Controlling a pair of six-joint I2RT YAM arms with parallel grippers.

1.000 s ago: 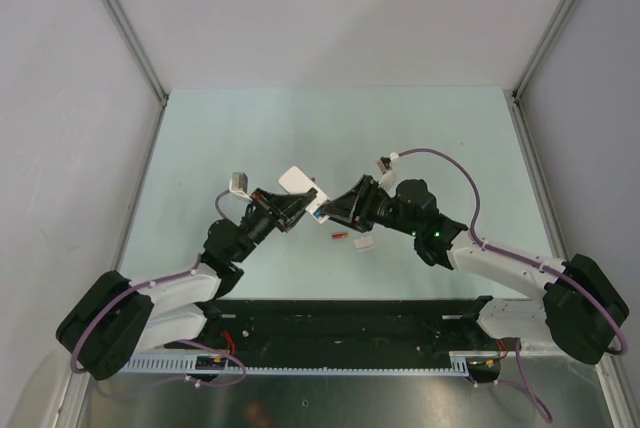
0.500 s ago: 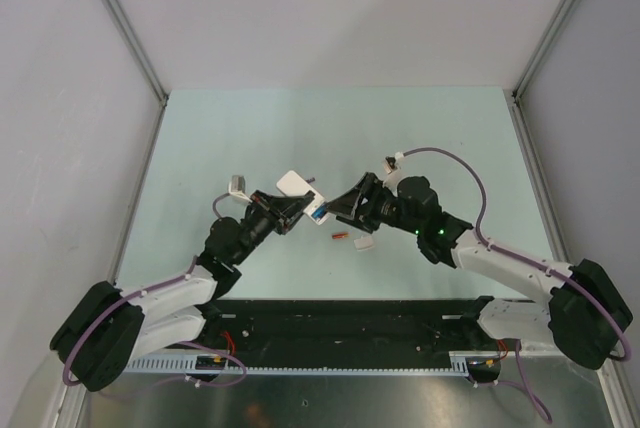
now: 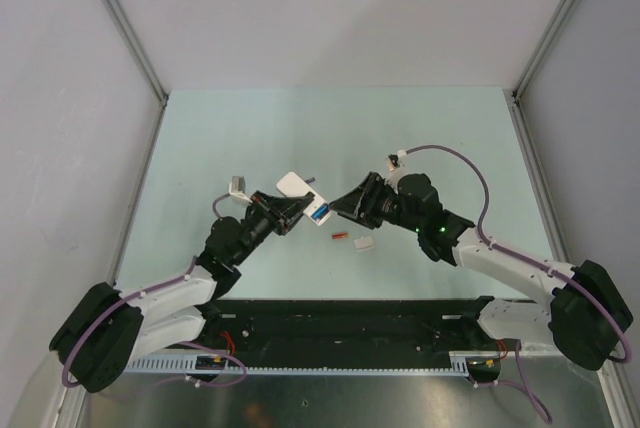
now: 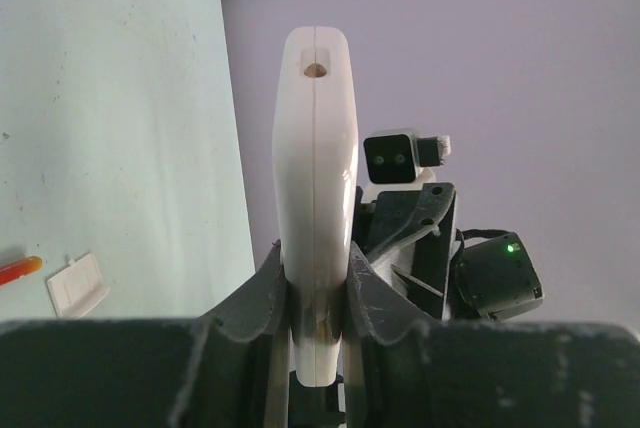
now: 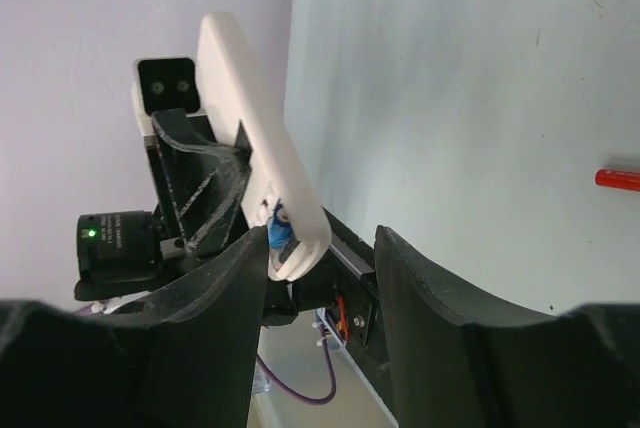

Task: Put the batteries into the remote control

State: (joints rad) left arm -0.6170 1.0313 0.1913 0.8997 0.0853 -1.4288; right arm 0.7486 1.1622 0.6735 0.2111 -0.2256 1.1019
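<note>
Left gripper (image 4: 318,293) is pinching the remote control (image 4: 315,148) edge-on, up off the table (image 3: 250,128) mid-scene. Right gripper (image 5: 322,248) has its fingers spread around the remote's right end, where a blue battery (image 5: 279,228) sits. An orange-red battery (image 3: 340,237) lies just nearer, with a white cover (image 3: 364,243) beside it.

Soft, even light fills every view, leaving only faint shadows on the worktop (image 3: 250,138). In the wrist views, the near tool fingers (image 4: 250,313) look dark and blurred.

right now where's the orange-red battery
In the top view the orange-red battery lies on the table near its middle, just left of the white cover piece.
</note>
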